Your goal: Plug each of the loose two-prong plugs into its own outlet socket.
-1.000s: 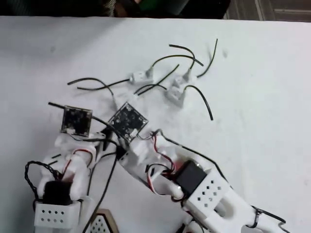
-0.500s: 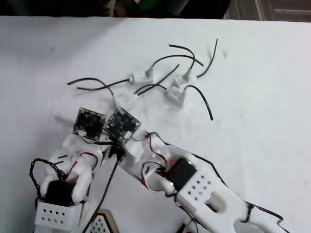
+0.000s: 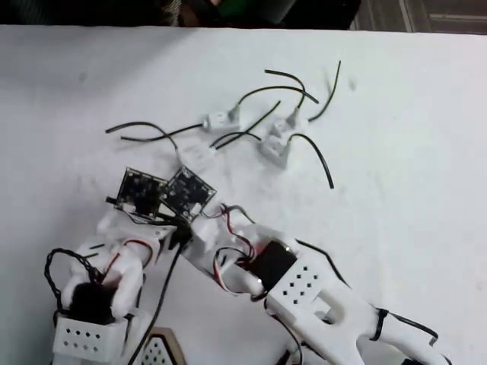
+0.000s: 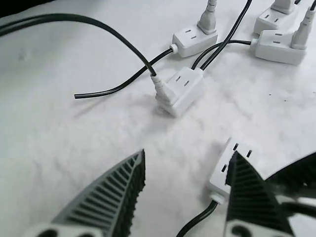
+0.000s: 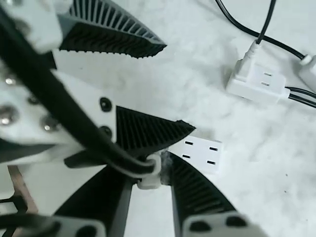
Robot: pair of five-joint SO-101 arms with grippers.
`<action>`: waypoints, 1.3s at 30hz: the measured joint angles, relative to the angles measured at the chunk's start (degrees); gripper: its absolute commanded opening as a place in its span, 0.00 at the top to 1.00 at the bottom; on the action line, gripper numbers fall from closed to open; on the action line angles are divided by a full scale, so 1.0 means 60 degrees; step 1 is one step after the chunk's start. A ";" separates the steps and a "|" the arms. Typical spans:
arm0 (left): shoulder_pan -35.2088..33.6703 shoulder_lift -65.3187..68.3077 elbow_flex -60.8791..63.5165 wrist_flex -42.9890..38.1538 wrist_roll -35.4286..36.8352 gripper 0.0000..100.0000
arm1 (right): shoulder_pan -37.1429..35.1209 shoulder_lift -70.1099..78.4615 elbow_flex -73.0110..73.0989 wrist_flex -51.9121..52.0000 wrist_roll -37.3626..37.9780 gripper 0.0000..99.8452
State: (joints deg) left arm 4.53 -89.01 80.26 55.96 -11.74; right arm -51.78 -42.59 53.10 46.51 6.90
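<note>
The white counter [image 3: 411, 190] takes up nearly the whole high view. Along its far edge runs a dark strip of room [image 3: 228, 11].

Two white arms lie close together at the near side. The left arm [image 3: 99, 289] is folded low. The right arm [image 3: 304, 289] stretches in at a slant from the near right corner, and the two wrists almost meet.

The left end effector [image 4: 186, 155] hangs just above the counter with its ribbed fingers [image 4: 116, 195] spread wide and nothing gripped. The right end effector [image 5: 163, 165] has its fingers drawn together on a white cord end [image 5: 149, 177]. A black cord [image 5: 64, 118] runs off that end across the left arm. Whether it is a plug or a socket's own collar cannot be told.

A white socket block [image 4: 228, 165] lies flat just ahead of the right end effector, inside the left end effector's spread and against one of its fingers. Its slots face up and are bare.

Ahead of both end effectors, a second socket block [image 4: 180, 89] lies with a plug [image 4: 160, 88] in its top. Beyond it lie three more blocks [image 3: 218, 119] [image 3: 275, 146] among loose black cords [image 3: 144, 131].
</note>
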 measured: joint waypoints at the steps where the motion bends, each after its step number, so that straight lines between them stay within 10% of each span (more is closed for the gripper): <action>1: -0.0088 0.0000 0.0000 0.0000 0.0000 0.73 | 0.0103 0.0000 0.0000 -0.0015 0.0000 0.98; 12: -0.1758 0.0000 -0.0015 -0.0410 0.1026 0.73 | 0.1451 0.0132 0.0322 -0.1216 0.0000 0.98; 39: -0.1861 0.0000 -0.0015 -0.0410 0.1040 0.73 | 0.2330 0.3707 0.0425 -0.3941 -0.0015 0.98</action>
State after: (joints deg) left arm -6.64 -89.01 80.18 53.49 -5.49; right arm -37.80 -20.35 55.65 22.86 6.81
